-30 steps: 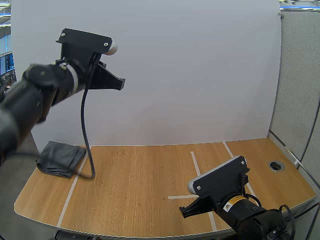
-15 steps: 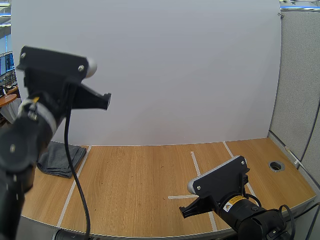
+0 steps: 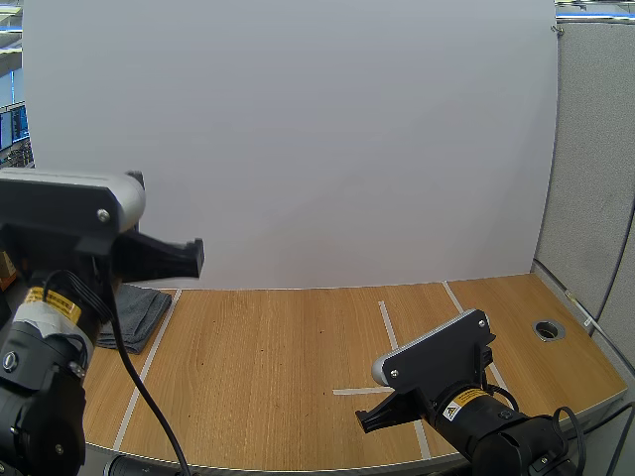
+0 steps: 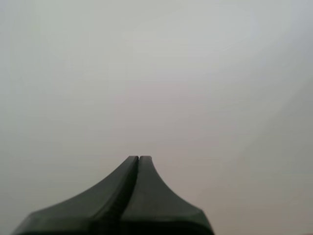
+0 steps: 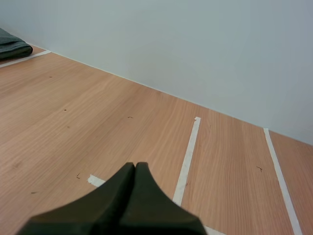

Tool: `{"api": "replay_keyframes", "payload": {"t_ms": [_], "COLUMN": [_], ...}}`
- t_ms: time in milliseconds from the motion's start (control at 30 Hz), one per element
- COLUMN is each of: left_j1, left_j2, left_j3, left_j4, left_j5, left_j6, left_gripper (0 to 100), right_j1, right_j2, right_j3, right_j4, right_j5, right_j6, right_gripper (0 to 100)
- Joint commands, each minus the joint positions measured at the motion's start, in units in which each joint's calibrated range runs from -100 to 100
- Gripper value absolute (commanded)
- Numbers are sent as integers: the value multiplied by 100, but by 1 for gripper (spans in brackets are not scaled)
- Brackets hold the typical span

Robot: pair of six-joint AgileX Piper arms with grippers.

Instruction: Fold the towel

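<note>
A folded dark grey towel [image 3: 142,309] lies at the far left of the wooden table [image 3: 278,377], partly hidden behind my left arm. My left gripper [image 3: 195,258] hangs well above the table near the towel, its fingers pointing at the back wall; in the left wrist view the left gripper [image 4: 139,158] is shut into one dark wedge with nothing in it, facing the white wall. My right gripper [image 3: 363,423] rests low over the table's front right, shut on nothing [image 5: 135,165]. From the right wrist view the towel [image 5: 11,45] lies far off beyond a tape line.
White tape lines [image 3: 388,324] cross the table's middle and right, and another tape strip [image 3: 149,362] runs beside the towel. A round cable hole [image 3: 547,328] sits at the far right. A white wall [image 3: 347,149] backs the table.
My left arm has dropped and pulled back toward the near left, now covering part of the towel. The right arm and the towel have not moved.
</note>
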Motion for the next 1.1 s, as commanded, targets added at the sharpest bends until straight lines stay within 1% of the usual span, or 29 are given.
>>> {"api": "replay_keyframes", "payload": {"t_ms": [0, 67, 100, 200, 267, 300, 367, 433, 500, 600, 700, 800, 833, 900, 933, 1067], "left_j1": [-17, -9, 24, 176, 301, 395, 494, 539, 549, 549, 549, 519, 516, 483, 459, 312], "left_j2": [-41, -41, -41, -41, -173, -258, -381, -381, -381, -381, -381, -381, -381, -381, -381, -381], "left_j3": [30, 30, 30, 30, 98, 211, 454, 844, 1191, 1843, 2375, 2952, 2952, 2952, 2952, 2952], "left_j4": [175, 187, 201, 295, 201, 160, 160, 248, 359, 359, 349, 349, 349, 229, 229, 179], "left_j5": [455, 475, 540, 826, 857, 811, 694, 362, 60, -732, -1029, -1388, -1573, -1042, -1021, -150], "left_j6": [-454, -544, -557, -581, -817, -1033, -1250, -1241, -1211, -992, -979, -979, -979, -1024, -1024, -1154], "left_gripper": [0, 0, 0, 0, 0, 0, 0, 0, 0, 0, 0, 0, 0, 0, 0, 0], "right_j1": [-7, -7, -7, -7, -7, -7, -7, -7, -7, -7, -7, -7, -7, -7, -7, -7], "right_j2": [-29, -29, -29, -29, -29, -29, -29, -29, -29, -29, -29, -29, -29, -29, -29, -29], "right_j3": [4, 4, 4, 4, 4, 4, 4, 4, 4, 4, 4, 4, 4, 4, 4, 4], "right_j4": [-20, -20, -20, -20, -20, -20, -20, -20, -20, -20, -20, -20, -20, -20, -20, -20], "right_j5": [-25, -25, -25, -25, -25, -25, -25, -25, -25, -25, -25, -25, -25, -25, -25, -25], "right_j6": [-60, -60, -60, -60, -60, -60, -60, -60, -60, -60, -60, -60, -60, -60, -60, -60], "right_gripper": [0, 0, 0, 0, 0, 0, 0, 0, 0, 0, 0, 0, 0, 0, 0, 0]}}
